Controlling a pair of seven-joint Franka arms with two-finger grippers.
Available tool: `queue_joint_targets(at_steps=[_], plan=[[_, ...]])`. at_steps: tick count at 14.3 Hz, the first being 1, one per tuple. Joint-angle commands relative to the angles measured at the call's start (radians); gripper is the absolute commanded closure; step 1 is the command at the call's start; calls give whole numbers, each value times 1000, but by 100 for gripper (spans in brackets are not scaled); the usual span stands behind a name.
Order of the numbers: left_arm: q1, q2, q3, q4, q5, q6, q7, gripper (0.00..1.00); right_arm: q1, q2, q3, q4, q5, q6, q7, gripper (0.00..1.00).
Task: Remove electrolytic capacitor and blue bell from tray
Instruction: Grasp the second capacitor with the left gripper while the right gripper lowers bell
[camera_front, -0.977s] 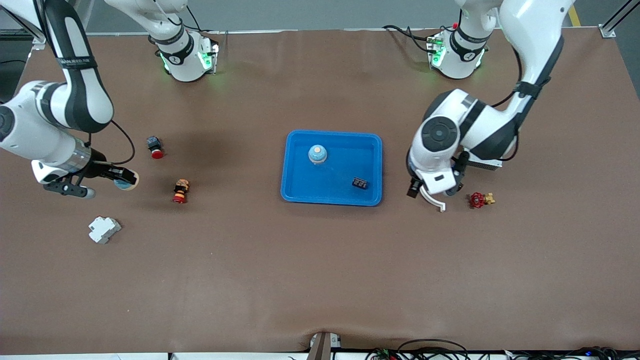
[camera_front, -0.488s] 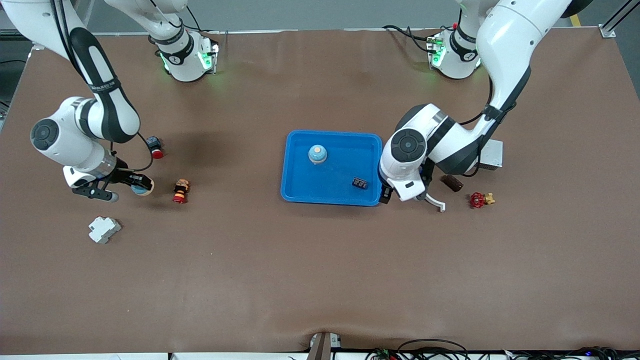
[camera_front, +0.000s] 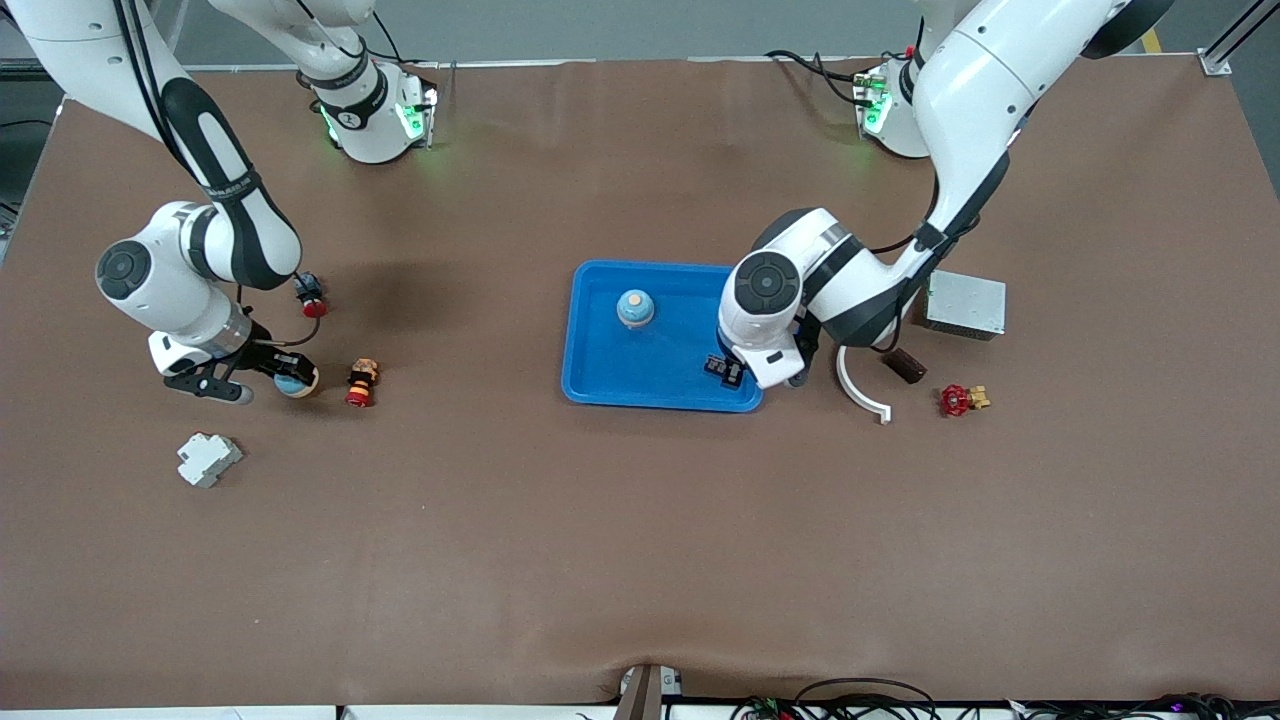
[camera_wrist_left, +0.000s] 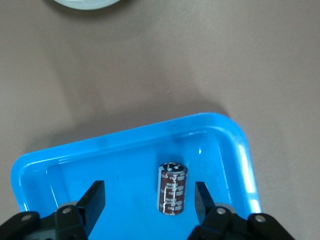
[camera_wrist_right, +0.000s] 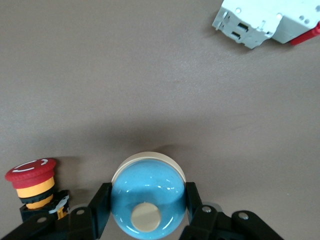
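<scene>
Capacitor not out yet: dark glossy cylinder with printed sleeve and silvery top, lying on its side in a corner of the tray nearest the left arm. Left gripper hangs over it, fingers apart, one each side, not touching. Tray is smooth bright-blue plastic, rounded corners, raised rim. One blue bell, glossy dome with cream button, sits upright in the tray, farther from the front camera. A matching held bell is clamped in the right gripper beside the red e-stop button, well clear of the tray. Looks about half done
</scene>
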Motion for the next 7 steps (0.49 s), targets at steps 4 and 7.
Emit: queue_joint_targets(at_steps=[4,7], plan=[[-35,23,6,9,37,28,-66,27,4,34,1,-19,11,31,7,100],[-38,36,6,9,46,53,-69,28,2,41,0,-19,11,32,8,100]])
